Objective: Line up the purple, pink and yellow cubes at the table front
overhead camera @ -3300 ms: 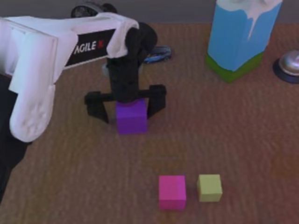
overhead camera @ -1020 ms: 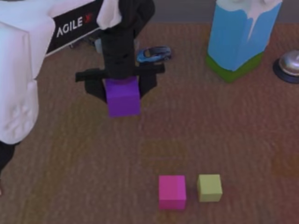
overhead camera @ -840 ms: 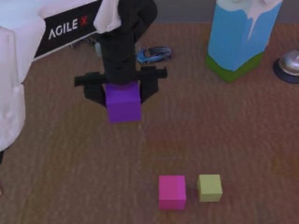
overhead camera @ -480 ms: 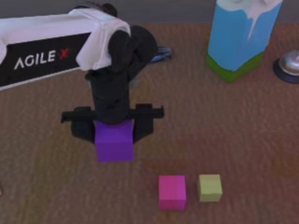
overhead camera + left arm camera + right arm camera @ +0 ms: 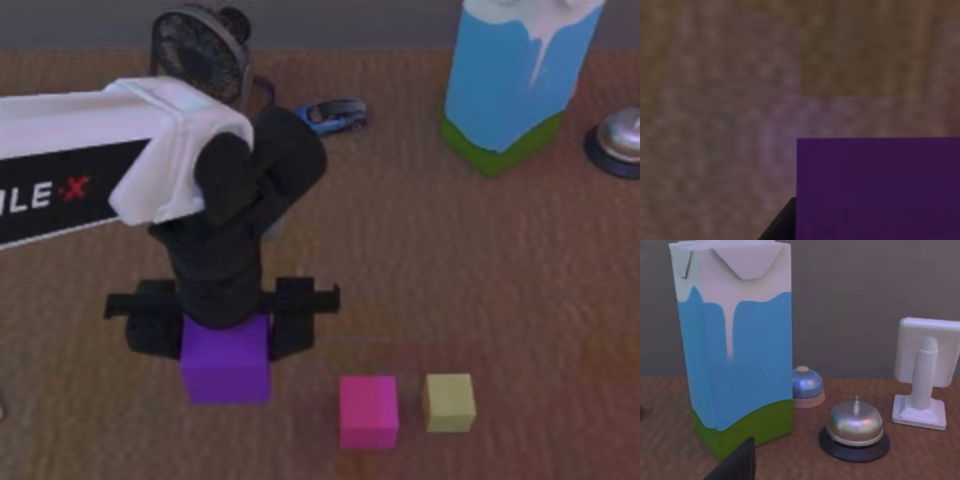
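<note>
Your left gripper (image 5: 224, 330) has its jaws clenched on the purple cube (image 5: 226, 372), one dark finger on each side, near the front of the table (image 5: 520, 270). You see the pink cube (image 5: 368, 410) a short gap to the purple one's right, and the yellow cube (image 5: 448, 402) just beside the pink. Farther back stand a blue toy car (image 5: 333, 115), a milk carton (image 5: 515, 75) and a bell (image 5: 622, 135). Your right arm stays out of the top view.
</note>
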`<move>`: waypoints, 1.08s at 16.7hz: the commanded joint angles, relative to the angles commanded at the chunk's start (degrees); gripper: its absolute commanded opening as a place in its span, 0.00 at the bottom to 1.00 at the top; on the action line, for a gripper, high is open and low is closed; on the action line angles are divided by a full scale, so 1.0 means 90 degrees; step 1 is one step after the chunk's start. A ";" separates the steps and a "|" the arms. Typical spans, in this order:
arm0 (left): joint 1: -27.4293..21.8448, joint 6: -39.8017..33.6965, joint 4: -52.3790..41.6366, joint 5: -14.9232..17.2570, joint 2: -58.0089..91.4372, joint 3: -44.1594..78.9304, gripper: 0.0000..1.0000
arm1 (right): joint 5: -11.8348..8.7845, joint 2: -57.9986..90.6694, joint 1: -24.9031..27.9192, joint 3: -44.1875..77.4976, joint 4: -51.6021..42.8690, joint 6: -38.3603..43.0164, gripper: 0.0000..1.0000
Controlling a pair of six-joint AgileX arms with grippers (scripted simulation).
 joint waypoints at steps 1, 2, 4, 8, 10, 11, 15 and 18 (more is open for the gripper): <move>0.0000 0.0000 0.0000 0.0000 0.0000 0.0000 0.00 | 0.0000 0.0000 0.0000 0.0000 0.0000 0.0000 1.00; 0.0033 0.0018 -0.0019 -0.0003 0.0027 0.0013 0.00 | 0.0000 0.0000 0.0000 0.0000 0.0000 0.0000 1.00; 0.0028 0.0021 0.0088 -0.0006 0.0063 -0.0065 0.00 | 0.0000 0.0000 0.0000 0.0000 0.0000 0.0000 1.00; 0.0007 -0.0007 0.0973 -0.0011 0.0371 -0.0595 0.00 | 0.0000 0.0000 0.0000 0.0000 0.0000 0.0000 1.00; -0.0014 -0.0016 0.1475 -0.0003 0.0546 -0.0888 0.00 | 0.0000 0.0000 0.0000 0.0000 0.0000 0.0000 1.00; -0.0024 -0.0020 0.1641 0.0000 0.0615 -0.0998 0.00 | 0.0000 0.0000 0.0000 0.0000 0.0000 0.0000 1.00; -0.0035 -0.0025 0.1769 0.0002 0.0679 -0.1090 0.00 | 0.0000 0.0000 0.0000 0.0000 0.0000 0.0000 1.00; -0.0035 -0.0025 0.1769 0.0002 0.0679 -0.1090 0.15 | 0.0000 0.0000 0.0000 0.0000 0.0000 0.0000 1.00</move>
